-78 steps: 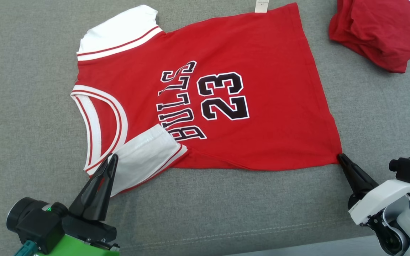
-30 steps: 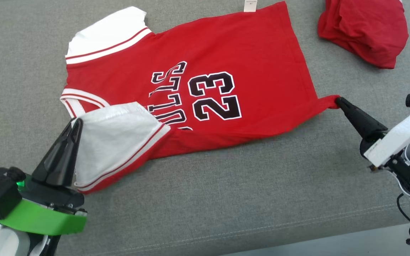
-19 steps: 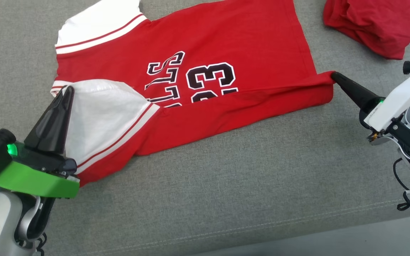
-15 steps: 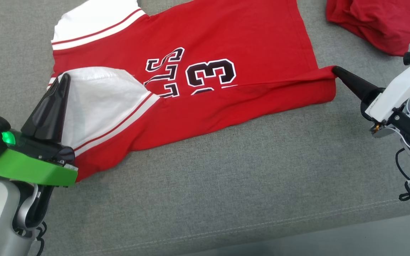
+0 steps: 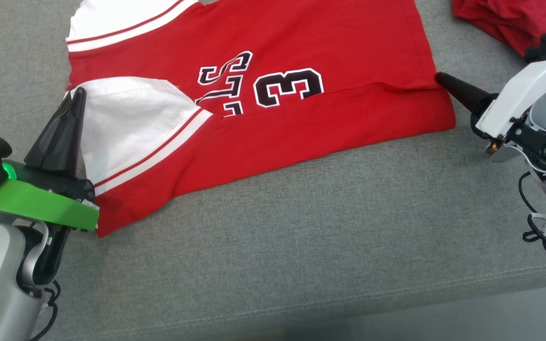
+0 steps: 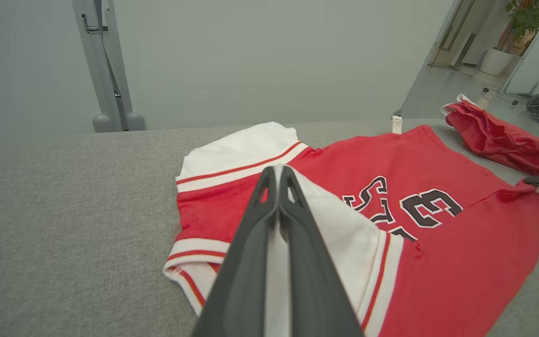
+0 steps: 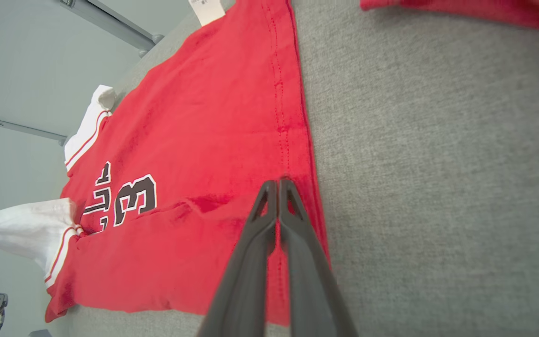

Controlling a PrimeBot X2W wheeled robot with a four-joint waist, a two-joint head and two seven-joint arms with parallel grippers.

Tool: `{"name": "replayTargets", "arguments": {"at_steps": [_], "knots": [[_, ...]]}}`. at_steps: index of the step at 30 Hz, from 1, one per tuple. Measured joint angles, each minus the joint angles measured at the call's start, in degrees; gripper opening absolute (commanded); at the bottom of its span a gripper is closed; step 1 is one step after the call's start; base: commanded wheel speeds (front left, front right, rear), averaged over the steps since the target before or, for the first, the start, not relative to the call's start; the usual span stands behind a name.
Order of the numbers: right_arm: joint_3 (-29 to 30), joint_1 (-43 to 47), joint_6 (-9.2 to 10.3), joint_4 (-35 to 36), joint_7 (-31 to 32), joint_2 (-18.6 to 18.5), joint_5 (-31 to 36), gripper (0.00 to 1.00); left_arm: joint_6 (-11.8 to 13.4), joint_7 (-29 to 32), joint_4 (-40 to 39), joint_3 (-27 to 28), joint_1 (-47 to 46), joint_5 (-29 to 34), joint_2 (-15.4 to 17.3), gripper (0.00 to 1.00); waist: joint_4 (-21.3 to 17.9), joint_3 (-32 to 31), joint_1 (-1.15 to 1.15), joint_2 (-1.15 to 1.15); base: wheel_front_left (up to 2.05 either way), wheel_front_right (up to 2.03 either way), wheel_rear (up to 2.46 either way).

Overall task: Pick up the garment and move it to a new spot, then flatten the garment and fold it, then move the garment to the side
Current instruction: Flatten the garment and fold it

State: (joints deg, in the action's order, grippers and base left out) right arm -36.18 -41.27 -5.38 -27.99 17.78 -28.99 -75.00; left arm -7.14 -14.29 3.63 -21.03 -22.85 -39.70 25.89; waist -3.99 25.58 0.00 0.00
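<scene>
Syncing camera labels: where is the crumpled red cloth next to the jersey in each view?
Head view: crumpled red cloth in the top right corner, cut off by the frame.
Left wrist view: cloth at the right side, past the jersey.
Right wrist view: cloth as a red strip along the top edge, right of centre.
Shared landmark: the jersey's black 3.

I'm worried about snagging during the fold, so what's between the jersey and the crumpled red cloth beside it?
Nothing but bare grey upholstery separates the jersey from the crumpled red cloth; the right wrist view shows that stretch most plainly.
</scene>
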Motion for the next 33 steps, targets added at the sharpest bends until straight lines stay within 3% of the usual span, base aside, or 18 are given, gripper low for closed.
{"name": "replayTargets", "arguments": {"at_steps": [1,2,3,4,5,6,19,33], "knots": [[0.01,-0.36,0.0,-0.53,-0.01,0.08,0.21,0.07,0.0,-0.14,0.21,-0.13,-0.24,-0.18,-0.07,0.07,0.05,0.05,0.0,0.0,0.0,0.0,0.0],[0.05,-0.73,0.0,-0.93,-0.01,0.09,0.48,0.22,0.0,-0.14,0.43,-0.16,-0.56,-0.59,-0.16,0.27,0.1,0.1,0.0,0.0,0.0,0.0,0.0],[0.09,-1.05,-0.04,-1.29,-0.1,0.1,0.56,0.36,0.0,-0.14,0.68,-0.14,-0.82,-1.21,-0.29,0.38,0.16,0.13,0.0,0.0,0.0,0.0,0.0],[0.13,-1.35,-0.08,-1.64,-0.26,0.1,0.91,0.42,0.0,-0.14,0.9,-0.13,-0.97,-1.46,-0.31,0.48,0.2,0.16,0.0,0.0,0.0,0.0,0.0],[0.26,-1.73,-0.09,-2.02,-0.53,0.12,1.15,0.8,0.0,-0.14,1.19,-0.02,-1.02,-1.46,-0.33,0.91,0.24,0.18,0.0,0.0,0.0,0.0,0.0],[0.44,-2.05,-0.12,-2.34,-1.02,0.11,1.4,1.0,0.0,-0.14,1.41,0.11,-1.05,-1.46,-0.35,1.0,0.27,0.19,0.0,0.0,0.0,0.0,0.0],[2.37,-3.46,-0.75,-6.1,-6.24,1.14,2.08,1.0,0.0,-0.15,0.34,3.18,-1.56,-1.45,-2.04,1.0,0.17,0.16,0.0,0.0,0.0,0.0,0.0],[0.91,-2.86,-1.67,-1.48,-13.62,-3.16,7.58,1.0,0.0,-0.22,-0.57,5.5,0.58,1.72,-2.99,1.0,-0.07,-2.14,0.0,0.0,0.0,0.0,0.0]]}}
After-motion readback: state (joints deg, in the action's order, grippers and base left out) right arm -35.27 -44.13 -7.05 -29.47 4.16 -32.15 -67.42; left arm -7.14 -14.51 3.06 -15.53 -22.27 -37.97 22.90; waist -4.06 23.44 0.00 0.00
